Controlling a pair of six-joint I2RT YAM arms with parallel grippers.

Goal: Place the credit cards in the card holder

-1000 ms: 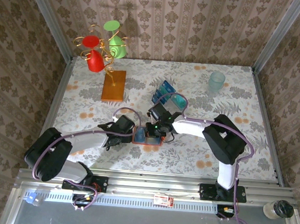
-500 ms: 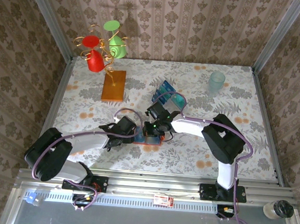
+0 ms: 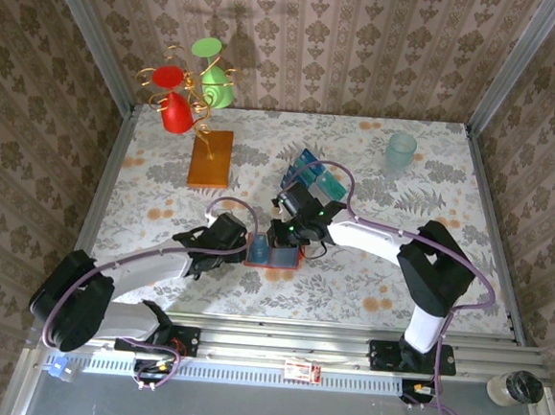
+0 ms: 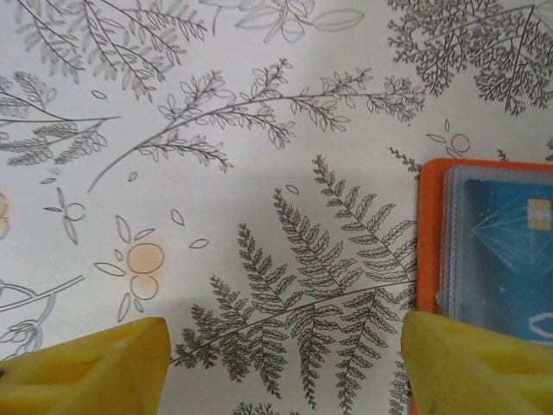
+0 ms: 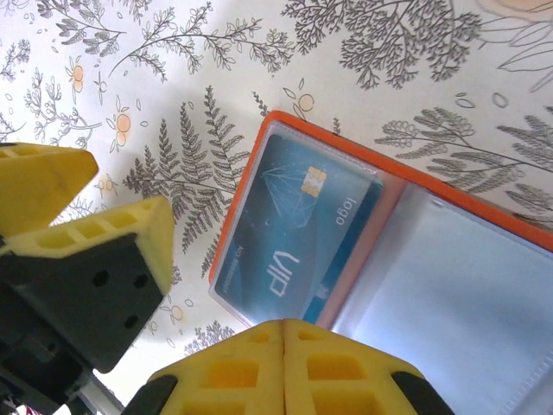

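Patterned wallpaper closes in a desk (image 3: pixel 416 286) covered with a fern-print cloth, and the work sits near its front middle. The orange card holder (image 5: pixel 390 186) lies open and flat there. One blue card (image 5: pixel 294 229) appears to be seated in its left clear sleeve, with the chip and lettering showing through the plastic. The neighbouring sleeve (image 5: pixel 471 298) looks empty.

The right gripper (image 5: pixel 284 333) is clenched with nothing between its fingers, its tips just beside the card's near edge. The left gripper (image 4: pixel 281 346) is spread wide and grasps nothing. One of its fingers is at the holder's outer edge, though I cannot tell whether it touches. The rest of the cards (image 3: pixel 311 175) lie in a loose fan farther back, well apart from the holder.

Judging by this, one card is in and the next must be fetched. Doing that well likely means:
- lifting the right gripper straight up so it does not drag the holder;
- taking only the top card, by a free edge;
- feeding it at a shallow angle into the empty sleeve's mouth while the left gripper pins the holder's rim without covering that mouth.
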